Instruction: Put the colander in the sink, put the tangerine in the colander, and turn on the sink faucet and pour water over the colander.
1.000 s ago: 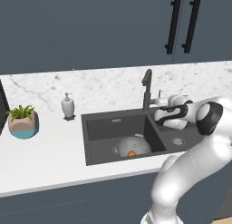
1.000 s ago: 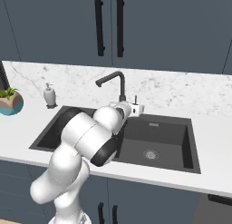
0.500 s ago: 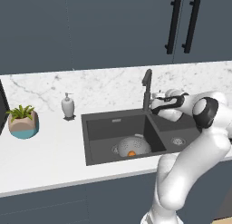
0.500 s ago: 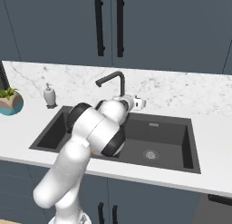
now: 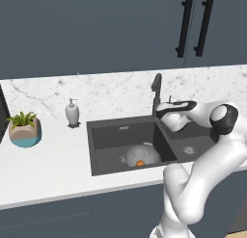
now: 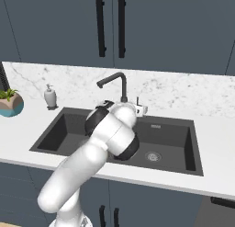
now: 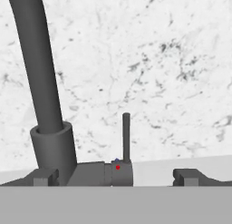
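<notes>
Colander [image 5: 143, 155] in left basin of sink [image 5: 112, 138], tangerine [image 5: 140, 163] inside, ready for water; gripper [image 7: 116, 177] at sink faucet [image 7: 45, 109] base, jaws apart, flanking upright lever [image 7: 126, 137] to flip on.

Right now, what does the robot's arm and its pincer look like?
The arm is glossy white, built of rounded tubular links, with dark grey round caps at the joints. The pincer ends in two small dark, blocky finger tips. No cables or markings show on it.
</notes>
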Tool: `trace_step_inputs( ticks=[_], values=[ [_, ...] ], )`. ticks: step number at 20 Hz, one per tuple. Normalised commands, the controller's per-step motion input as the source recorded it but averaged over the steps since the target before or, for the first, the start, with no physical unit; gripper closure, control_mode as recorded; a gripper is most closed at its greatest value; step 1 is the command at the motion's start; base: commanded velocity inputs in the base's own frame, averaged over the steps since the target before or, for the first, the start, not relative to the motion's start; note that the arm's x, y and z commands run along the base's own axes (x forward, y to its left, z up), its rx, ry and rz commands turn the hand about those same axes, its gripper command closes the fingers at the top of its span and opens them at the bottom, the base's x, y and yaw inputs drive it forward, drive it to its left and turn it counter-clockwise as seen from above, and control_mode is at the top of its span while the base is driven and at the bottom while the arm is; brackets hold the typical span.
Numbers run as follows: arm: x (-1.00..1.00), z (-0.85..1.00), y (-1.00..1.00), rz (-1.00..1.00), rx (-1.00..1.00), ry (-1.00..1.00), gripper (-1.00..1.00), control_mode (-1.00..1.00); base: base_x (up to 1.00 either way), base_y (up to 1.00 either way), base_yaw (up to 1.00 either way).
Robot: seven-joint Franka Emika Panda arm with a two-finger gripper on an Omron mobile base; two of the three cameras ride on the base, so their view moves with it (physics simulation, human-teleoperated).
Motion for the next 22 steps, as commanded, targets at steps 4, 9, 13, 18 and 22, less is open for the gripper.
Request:
trace_step_inputs(
  ticks=[4,9,13,18,22],
  values=[
    [0.33,-0.04,-0.02,0.00,0.00,-0.05,-1.00,-1.00,0.00,0.00,0.00],
    [0.43,0.00,-0.07,0.00,0.02,-0.01,-1.00,-1.00,0.00,0.00,0.00],
    [0.19,0.00,-0.32,0.01,0.03,0.00,-1.00,-1.00,0.00,0.00,0.00],
    [0.05,0.00,-0.31,0.01,0.03,0.00,-1.00,-1.00,0.00,0.00,0.00],
    [0.05,0.00,-0.06,0.00,0.00,0.00,-1.00,-1.00,0.00,0.00,0.00]
  ],
)
